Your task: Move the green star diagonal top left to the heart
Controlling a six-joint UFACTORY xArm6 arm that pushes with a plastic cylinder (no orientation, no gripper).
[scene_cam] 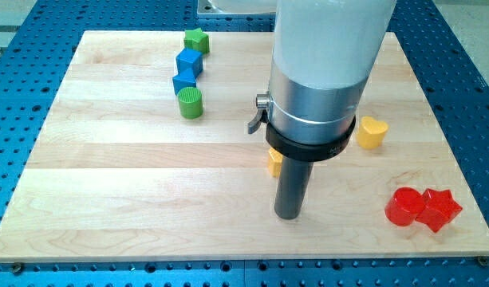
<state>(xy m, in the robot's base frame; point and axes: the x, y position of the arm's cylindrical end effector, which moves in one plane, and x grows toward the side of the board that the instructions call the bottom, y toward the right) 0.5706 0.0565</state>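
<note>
The green star (196, 40) lies near the view's top, left of centre, on the wooden board. The yellow heart (372, 132) lies at the view's right, mid-height. My tip (289, 215) rests on the board below centre, far down-right of the star and down-left of the heart. A small yellow block (274, 162) sits just behind the rod, mostly hidden by it; its shape cannot be made out.
Below the star stand a blue cube (190, 61), a second blue block (184, 80) and a green cylinder (191, 103) in a column. Two red blocks (405, 207) (439, 210) touch at the lower right. The arm's wide body (328, 64) hides the board's upper middle.
</note>
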